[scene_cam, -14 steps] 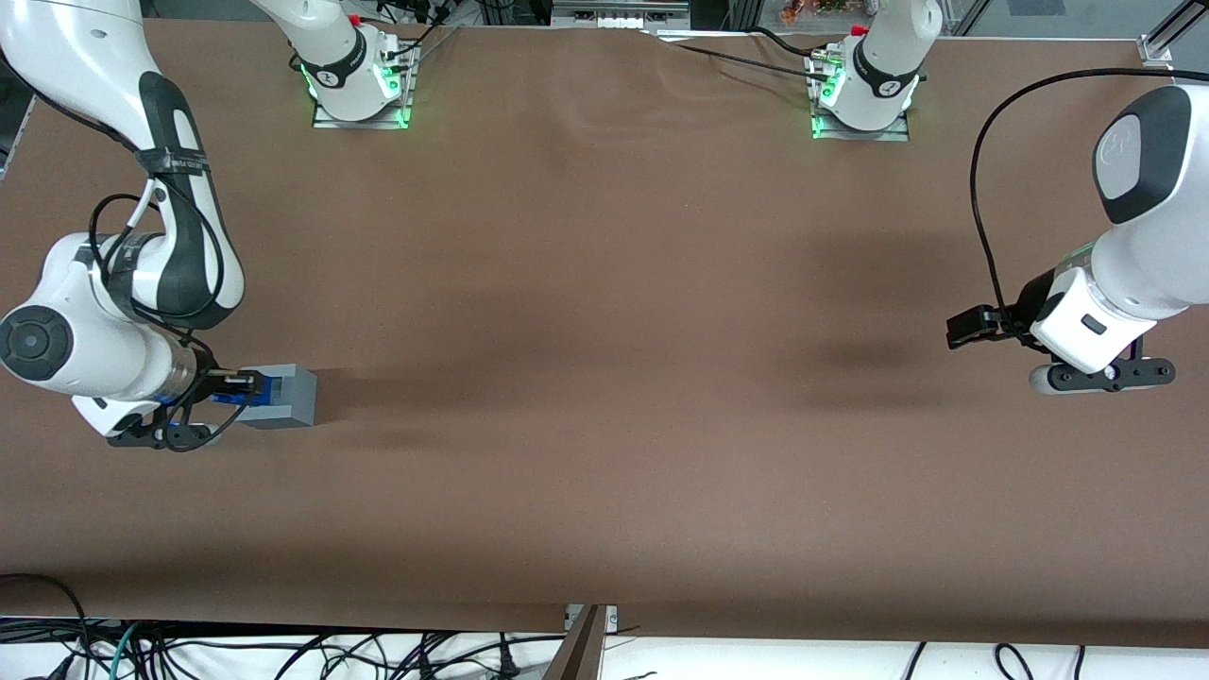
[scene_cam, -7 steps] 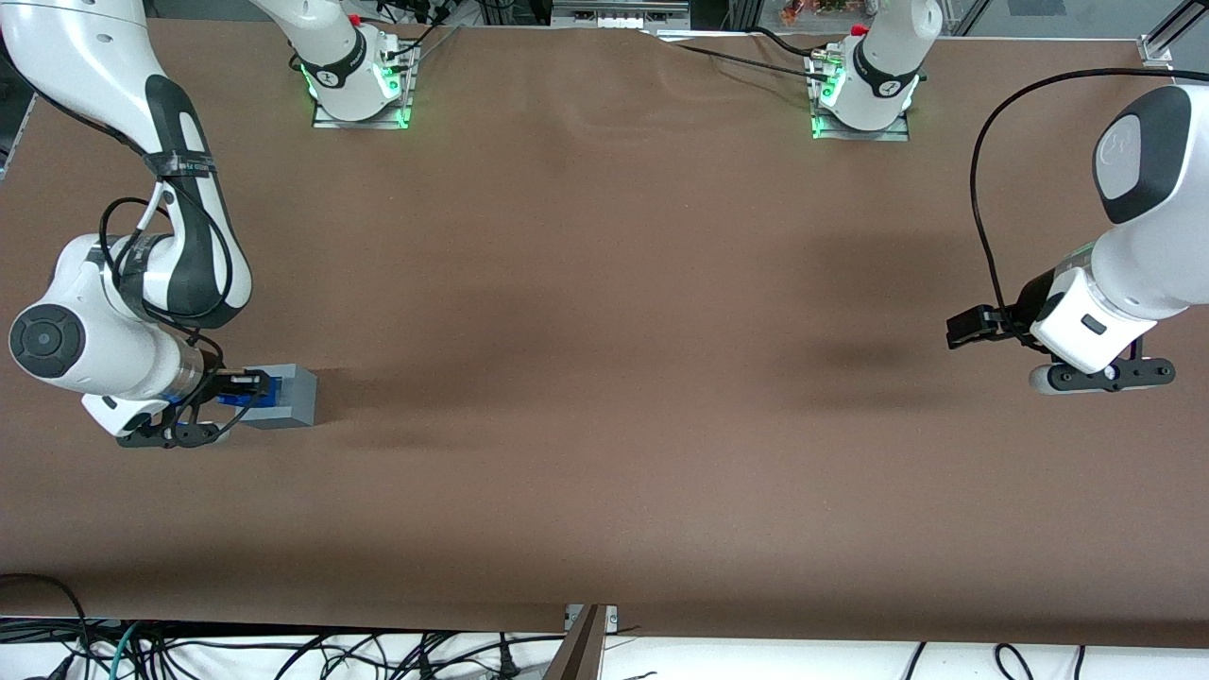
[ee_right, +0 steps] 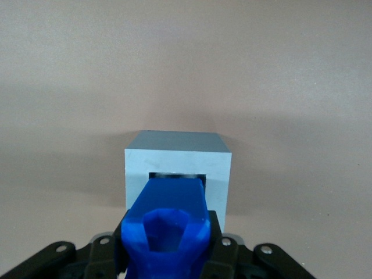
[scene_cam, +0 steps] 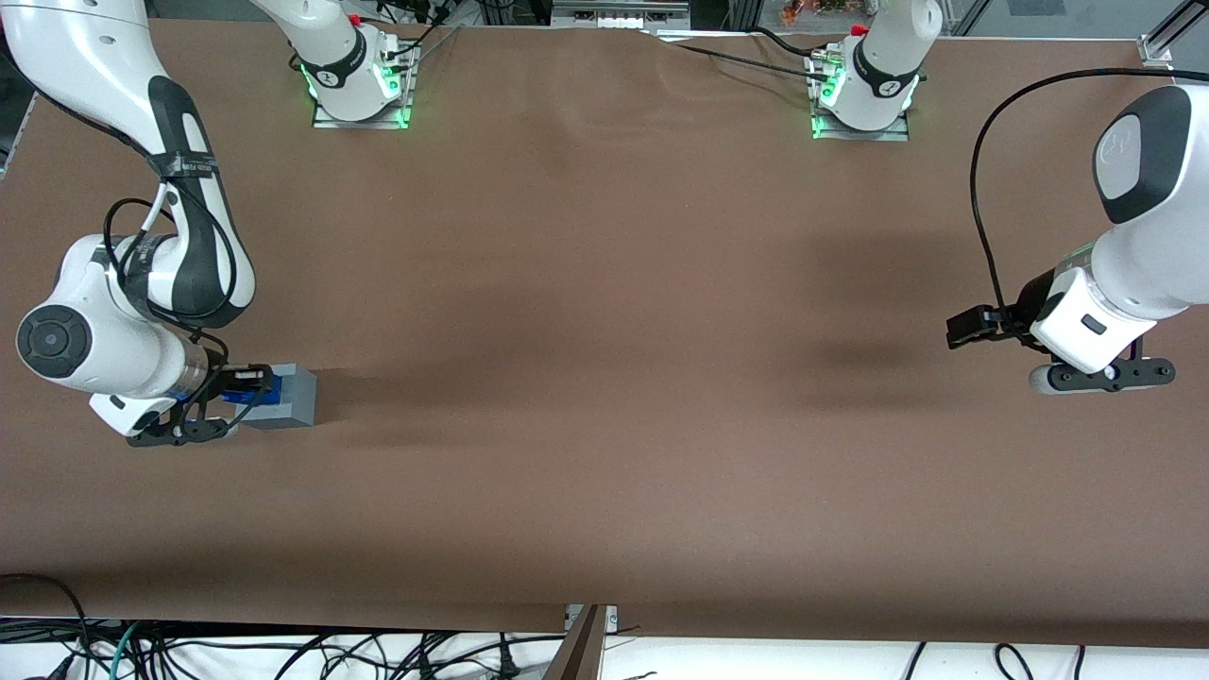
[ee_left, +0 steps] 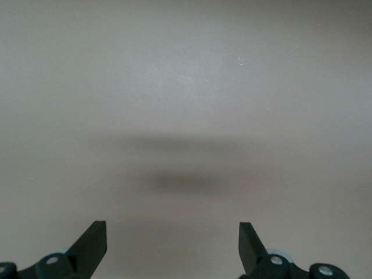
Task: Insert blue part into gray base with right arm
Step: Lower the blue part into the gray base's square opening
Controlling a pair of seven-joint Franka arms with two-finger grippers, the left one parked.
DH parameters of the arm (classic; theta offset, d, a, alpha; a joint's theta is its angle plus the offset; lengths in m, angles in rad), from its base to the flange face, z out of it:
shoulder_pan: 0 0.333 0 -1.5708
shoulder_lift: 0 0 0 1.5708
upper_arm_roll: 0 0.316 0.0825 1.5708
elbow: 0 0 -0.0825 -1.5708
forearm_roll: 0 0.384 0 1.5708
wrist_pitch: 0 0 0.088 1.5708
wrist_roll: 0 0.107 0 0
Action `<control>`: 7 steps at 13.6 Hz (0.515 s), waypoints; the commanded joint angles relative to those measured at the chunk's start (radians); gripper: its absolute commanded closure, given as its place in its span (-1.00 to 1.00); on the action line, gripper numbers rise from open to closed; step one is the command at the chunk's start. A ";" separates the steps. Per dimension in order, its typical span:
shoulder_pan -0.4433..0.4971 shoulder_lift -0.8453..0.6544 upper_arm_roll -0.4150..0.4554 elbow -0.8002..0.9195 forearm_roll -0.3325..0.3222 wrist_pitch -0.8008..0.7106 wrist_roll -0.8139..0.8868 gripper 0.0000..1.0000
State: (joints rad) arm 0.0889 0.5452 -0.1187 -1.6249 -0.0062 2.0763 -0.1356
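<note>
The gray base (scene_cam: 288, 395) stands on the brown table toward the working arm's end. My right gripper (scene_cam: 247, 385) is shut on the blue part (scene_cam: 250, 390) and holds it right over the base. In the right wrist view the blue part (ee_right: 168, 224) sits between the black fingers (ee_right: 218, 244), and its lower end reaches into the square recess of the gray base (ee_right: 177, 165). How deep it sits in the recess is hidden.
The table is a plain brown mat (scene_cam: 604, 378). Two arm mounts with green lights (scene_cam: 359, 90) (scene_cam: 859, 94) stand at the edge farthest from the front camera. Cables (scene_cam: 283, 652) lie below the near edge.
The right arm and gripper have shifted slightly toward the gray base, and the blue part has moved further over it. The base has not moved.
</note>
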 commanded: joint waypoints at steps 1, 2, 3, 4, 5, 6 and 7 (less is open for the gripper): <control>0.002 -0.024 0.001 -0.029 0.003 0.011 -0.019 0.89; 0.002 -0.021 0.001 -0.029 0.003 0.011 -0.019 0.89; 0.002 -0.021 0.001 -0.029 0.003 0.013 -0.019 0.88; 0.002 -0.021 -0.001 -0.029 0.003 0.015 -0.019 0.88; 0.000 -0.021 0.001 -0.027 0.003 0.015 -0.018 0.88; 0.000 -0.019 -0.001 -0.029 0.003 0.016 -0.019 0.88; 0.000 -0.018 0.001 -0.027 0.003 0.019 -0.019 0.88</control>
State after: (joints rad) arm 0.0894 0.5453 -0.1187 -1.6281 -0.0062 2.0773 -0.1359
